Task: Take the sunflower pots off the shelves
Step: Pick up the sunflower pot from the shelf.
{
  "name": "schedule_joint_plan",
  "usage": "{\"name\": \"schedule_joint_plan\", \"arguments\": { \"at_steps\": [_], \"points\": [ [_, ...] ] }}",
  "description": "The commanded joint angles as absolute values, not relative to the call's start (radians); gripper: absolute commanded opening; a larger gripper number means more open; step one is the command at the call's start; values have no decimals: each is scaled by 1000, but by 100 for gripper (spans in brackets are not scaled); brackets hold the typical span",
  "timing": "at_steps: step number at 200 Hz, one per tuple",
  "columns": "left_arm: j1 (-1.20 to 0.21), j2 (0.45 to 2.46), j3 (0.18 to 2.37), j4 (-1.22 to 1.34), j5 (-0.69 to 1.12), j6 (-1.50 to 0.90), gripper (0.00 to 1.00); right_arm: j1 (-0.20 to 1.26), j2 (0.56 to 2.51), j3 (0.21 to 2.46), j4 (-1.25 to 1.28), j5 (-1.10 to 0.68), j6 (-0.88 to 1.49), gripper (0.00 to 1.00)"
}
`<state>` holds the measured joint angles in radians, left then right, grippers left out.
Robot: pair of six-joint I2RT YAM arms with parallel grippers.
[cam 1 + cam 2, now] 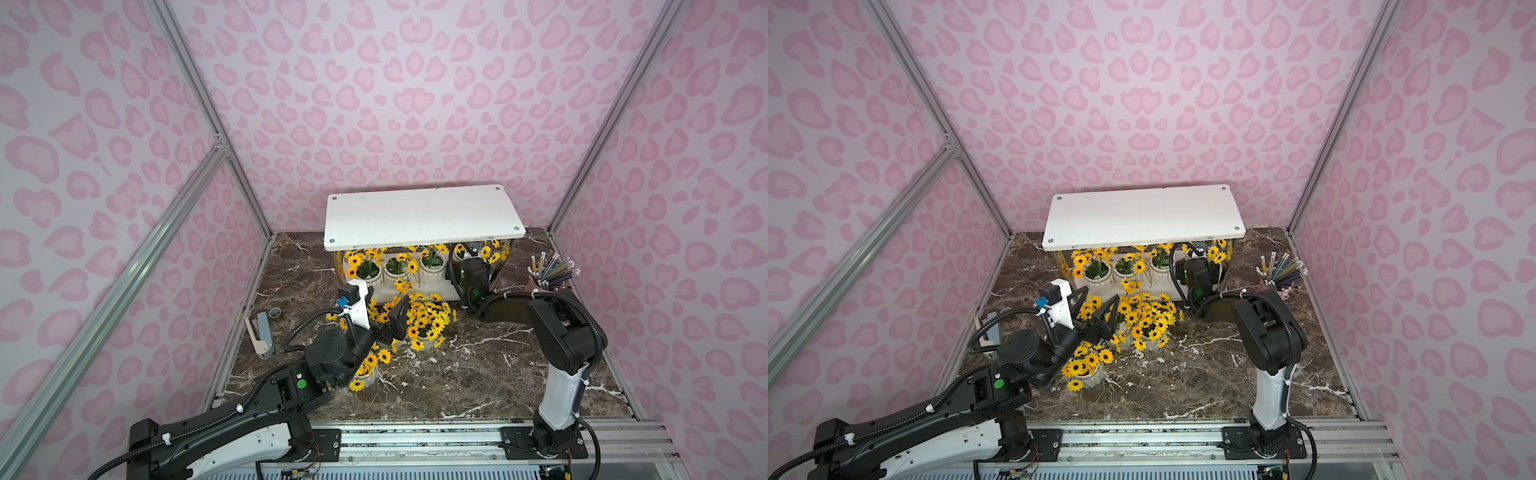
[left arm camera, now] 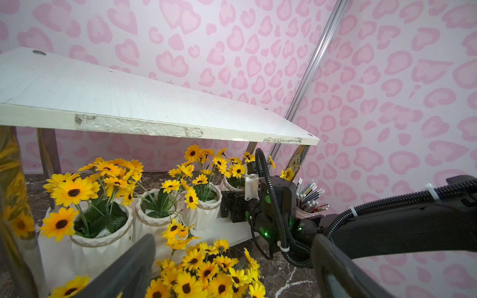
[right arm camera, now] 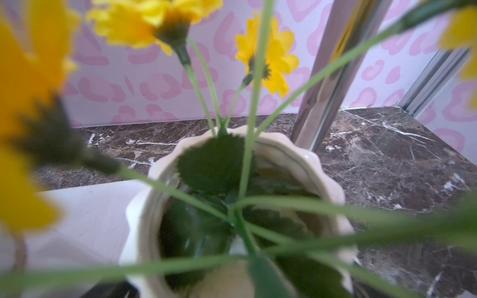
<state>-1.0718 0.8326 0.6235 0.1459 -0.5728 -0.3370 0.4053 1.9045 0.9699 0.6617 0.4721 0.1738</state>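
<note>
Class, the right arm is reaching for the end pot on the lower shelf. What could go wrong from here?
The right gripper works under the top board, beside a chrome leg; lifting the end pot could knock either. The neighbouring pot stands close and might be nudged over. The open left gripper hangs over flowers of the pots on the table and may snag or tip one.

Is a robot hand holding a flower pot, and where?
Left gripper: jaws spread, holding nothing. Right gripper is at a lower-shelf pot; whether it grips cannot be told.
</note>
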Motion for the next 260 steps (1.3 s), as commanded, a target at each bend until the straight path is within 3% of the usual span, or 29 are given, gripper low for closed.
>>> {"name": "schedule_joint_plan", "arguments": {
  "at_steps": [1, 107, 179, 195, 218, 260],
  "points": [
    [-1071, 831, 628, 186, -572, -325, 96, 407, 1892, 961, 679, 465, 166, 89],
    [-1071, 821, 624, 188, -562, -334, 96, 435, 1822, 879, 708, 466, 157, 73],
    [-1071, 819, 622, 194, -546, -341, 96, 478, 1746, 782, 681, 524, 197, 72],
    [-1071, 816, 620, 192, -545, -342, 96, 475, 1740, 775, 671, 524, 201, 79],
    [-1071, 815, 618, 196, -546, -344, 96, 483, 1733, 775, 660, 517, 189, 98],
    [-1071, 819, 620, 198, -547, -347, 96, 483, 1717, 754, 702, 503, 156, 99]
  ]
}}
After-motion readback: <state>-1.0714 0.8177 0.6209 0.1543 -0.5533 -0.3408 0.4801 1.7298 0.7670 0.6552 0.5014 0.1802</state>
